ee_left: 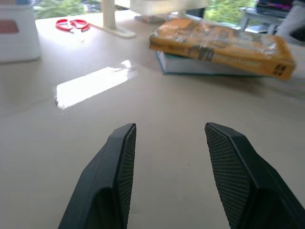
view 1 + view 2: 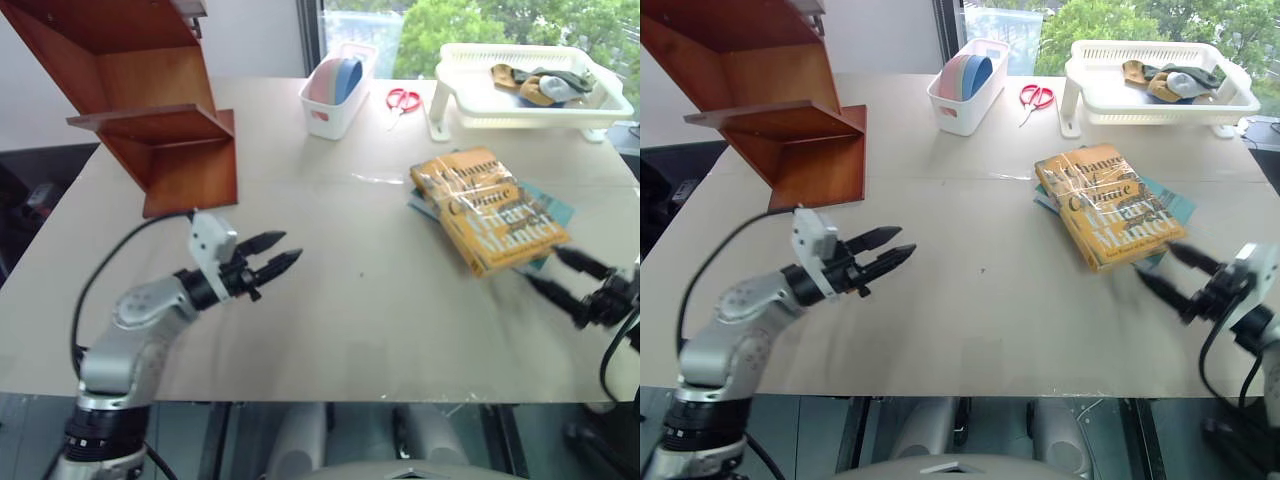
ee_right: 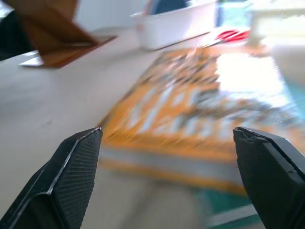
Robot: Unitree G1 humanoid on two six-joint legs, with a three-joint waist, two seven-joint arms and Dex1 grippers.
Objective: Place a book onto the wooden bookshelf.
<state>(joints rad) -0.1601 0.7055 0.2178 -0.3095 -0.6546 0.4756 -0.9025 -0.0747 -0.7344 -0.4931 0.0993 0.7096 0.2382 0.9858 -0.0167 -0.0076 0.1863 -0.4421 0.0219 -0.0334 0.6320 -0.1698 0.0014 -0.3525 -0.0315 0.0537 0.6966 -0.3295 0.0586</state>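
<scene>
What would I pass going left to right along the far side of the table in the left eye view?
wooden bookshelf → white bin of coloured plates → red scissors → white tray holding some bundled items.

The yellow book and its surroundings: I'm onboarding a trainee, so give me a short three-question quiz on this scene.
1. True or false: the yellow book lies on top of a teal book.
2. Which tool is nearer the yellow book: A) left tool B) right tool?
3. Fill in: the red scissors lie between the white bin and the white ____.

Key
1. True; the teal one shows underneath in the left wrist view.
2. B; it is open and faces the book's edge.
3. Tray; the wooden shelf stands across the table.
</scene>
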